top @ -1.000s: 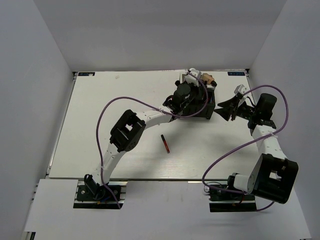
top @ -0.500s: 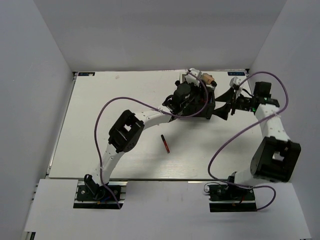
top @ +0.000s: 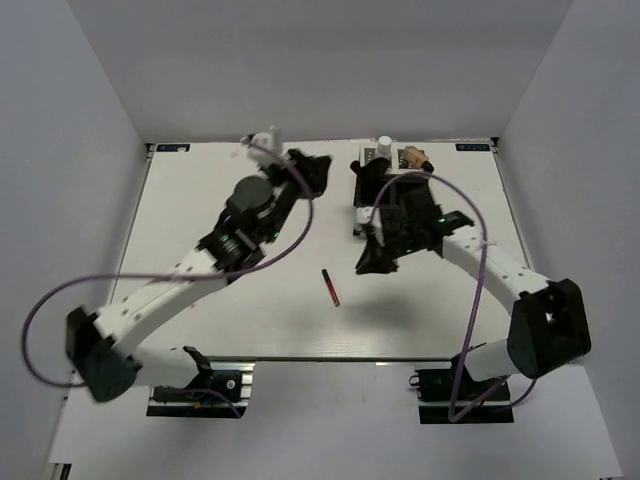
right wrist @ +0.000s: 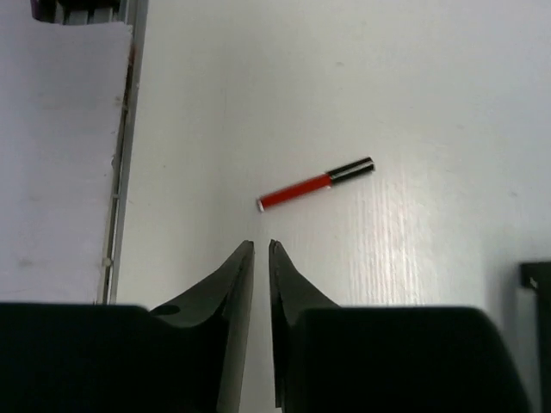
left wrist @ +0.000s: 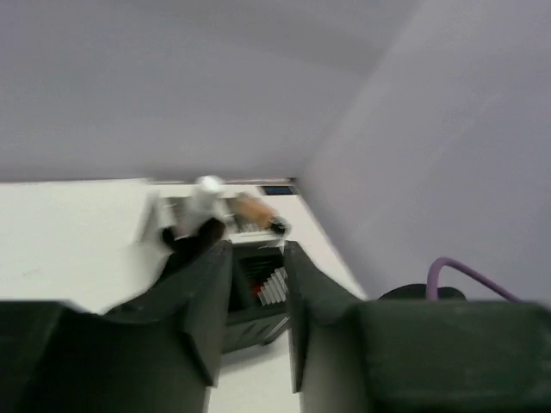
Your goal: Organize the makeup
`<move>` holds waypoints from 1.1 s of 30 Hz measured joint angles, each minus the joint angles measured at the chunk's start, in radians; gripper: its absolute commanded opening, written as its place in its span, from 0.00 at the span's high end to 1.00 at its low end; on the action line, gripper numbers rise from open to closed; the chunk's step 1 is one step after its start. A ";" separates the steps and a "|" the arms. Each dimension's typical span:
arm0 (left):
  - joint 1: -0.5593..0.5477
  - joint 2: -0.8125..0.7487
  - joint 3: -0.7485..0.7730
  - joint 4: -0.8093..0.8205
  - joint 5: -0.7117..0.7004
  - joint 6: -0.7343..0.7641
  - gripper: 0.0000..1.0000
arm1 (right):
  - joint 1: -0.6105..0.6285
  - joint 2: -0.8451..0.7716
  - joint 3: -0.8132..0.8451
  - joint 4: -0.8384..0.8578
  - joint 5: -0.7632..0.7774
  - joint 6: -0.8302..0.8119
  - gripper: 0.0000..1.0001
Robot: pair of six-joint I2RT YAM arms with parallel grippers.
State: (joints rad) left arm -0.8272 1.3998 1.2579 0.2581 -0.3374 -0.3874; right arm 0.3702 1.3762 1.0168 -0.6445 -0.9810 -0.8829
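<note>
A red-black pencil (top: 331, 287) lies alone on the white table; the right wrist view shows it (right wrist: 316, 183) just ahead of my right gripper (right wrist: 261, 245). That gripper (top: 371, 263) hovers in front of the black box (top: 400, 195), its jaws almost together with only a thin slit and nothing in it. A white bottle (top: 384, 146) and a tan bottle (top: 415, 157) stand at the box's far side. My left gripper (top: 312, 172) is left of the box, open and empty. Its blurred view looks between the jaws (left wrist: 256, 258) at the box (left wrist: 258, 301), white bottle (left wrist: 207, 185) and tan bottle (left wrist: 254, 209).
Grey walls close the table on three sides. The table's near edge and a metal rail (right wrist: 120, 172) lie left of the pencil in the right wrist view. Purple cables (top: 300, 215) loop over both arms.
My left arm has swung away from the box to its left. My right arm has come from the box's right side to its front, toward the pencil, and its jaws have narrowed.
</note>
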 measured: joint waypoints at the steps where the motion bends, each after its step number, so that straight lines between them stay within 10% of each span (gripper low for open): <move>1: 0.001 -0.088 -0.055 -0.046 -0.037 -0.029 0.43 | 0.058 0.020 0.000 0.044 0.039 0.048 0.70; 13: -0.005 -0.756 -0.483 -0.807 -0.284 -0.576 0.24 | 0.414 0.371 0.124 0.282 0.615 0.584 0.47; 33: -0.006 -0.762 -0.541 -1.015 -0.303 -0.747 0.19 | 0.489 0.546 0.297 0.176 1.038 0.938 0.56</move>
State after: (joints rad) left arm -0.8333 0.6380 0.7170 -0.7570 -0.6399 -1.1343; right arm 0.8589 1.9217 1.3140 -0.4683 0.0570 0.0551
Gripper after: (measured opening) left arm 0.808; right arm 0.446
